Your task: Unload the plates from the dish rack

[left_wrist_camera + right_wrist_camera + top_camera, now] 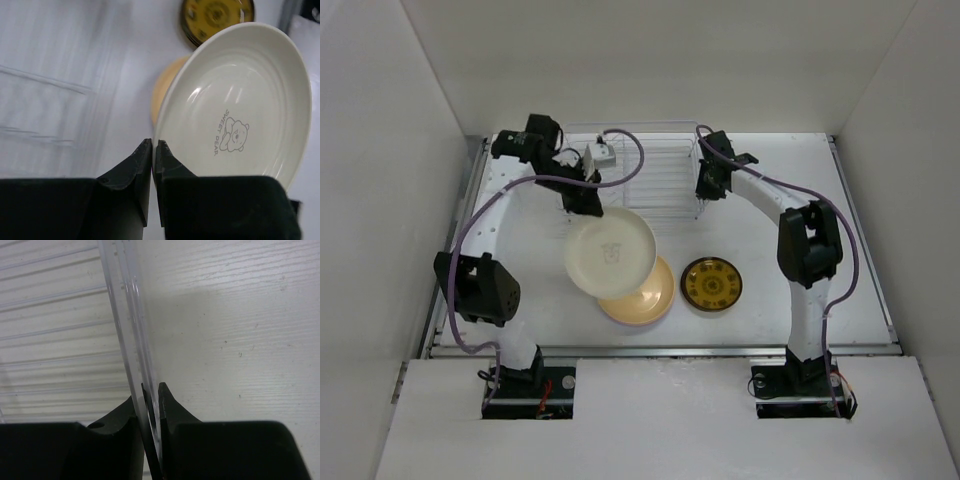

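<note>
Since the dish rack (665,175) looks empty from above, it's nearly done imo. Left gripper (582,200) pinches the cream plate (611,252) by its rim, over the yellow plate (655,298). The brown-gold plate (711,284) lies beside that. Right gripper (705,195) clamps the rack's edge.

Counting it up: three plates in view, so one cream plate (610,252), one yellow-orange plate (657,297), one dark gold-patterned plate (711,284). And just one wire dish rack (665,170).

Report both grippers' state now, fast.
Left gripper: closed, holding the cream plate by its rim.
Right gripper: closed on the dish rack, clamping its side wire.
</note>
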